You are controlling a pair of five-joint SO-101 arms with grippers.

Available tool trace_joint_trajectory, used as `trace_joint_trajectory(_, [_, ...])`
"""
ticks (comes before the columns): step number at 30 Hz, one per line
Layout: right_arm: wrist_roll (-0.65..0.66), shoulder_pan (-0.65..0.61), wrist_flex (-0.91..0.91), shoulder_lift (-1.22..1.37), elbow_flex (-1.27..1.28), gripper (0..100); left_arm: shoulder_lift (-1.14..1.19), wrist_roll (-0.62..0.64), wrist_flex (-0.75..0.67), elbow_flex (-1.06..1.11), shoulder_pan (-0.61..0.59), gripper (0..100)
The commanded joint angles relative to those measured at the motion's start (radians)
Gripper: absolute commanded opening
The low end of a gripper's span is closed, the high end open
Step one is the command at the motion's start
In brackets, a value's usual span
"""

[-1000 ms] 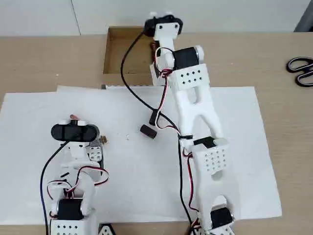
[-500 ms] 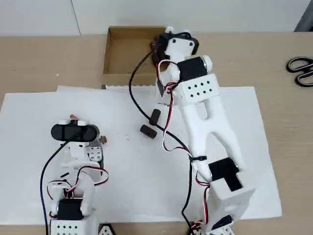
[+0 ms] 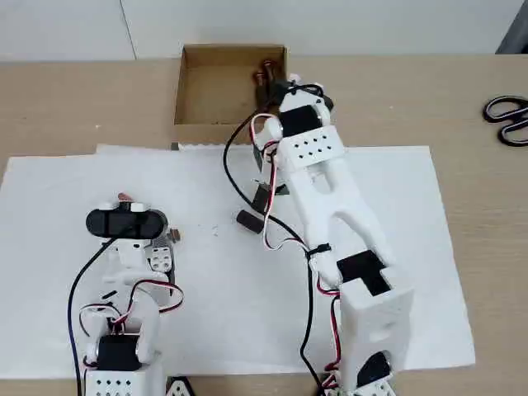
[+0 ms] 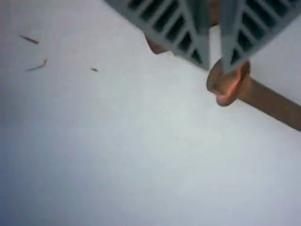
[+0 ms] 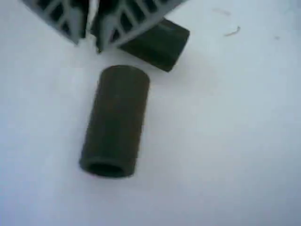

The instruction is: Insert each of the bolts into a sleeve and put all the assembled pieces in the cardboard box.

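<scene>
Lying on white paper [image 5: 225, 155]: a black sleeve [image 5: 115, 122].

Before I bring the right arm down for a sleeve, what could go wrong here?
1. One sleeve lies on its side on the smooth paper, with a second sleeve close by its end. Gripping either could nudge or roll the other.
2. The right arm's black cable runs past both sleeves in the high view and might snag or drag one.
</scene>
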Motion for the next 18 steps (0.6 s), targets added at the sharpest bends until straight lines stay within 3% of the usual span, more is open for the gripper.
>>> trace_joint_trajectory(1, [-0.009,-0.047,-0.044,-0.008,-0.012,12.8,-0.009,0.002,0.003,-0.002,-0.005,1])
trace_joint_trajectory(4, [-0.009,-0.073,-0.065,-0.007,-0.012,17.3,-0.009,0.002,0.003,-0.002,-0.005,1])
trace_joint_trajectory(18, [-0.008,-0.082,-0.140,0.096,-0.011,13.8,-0.009,0.002,0.003,-0.002,-0.005,1])
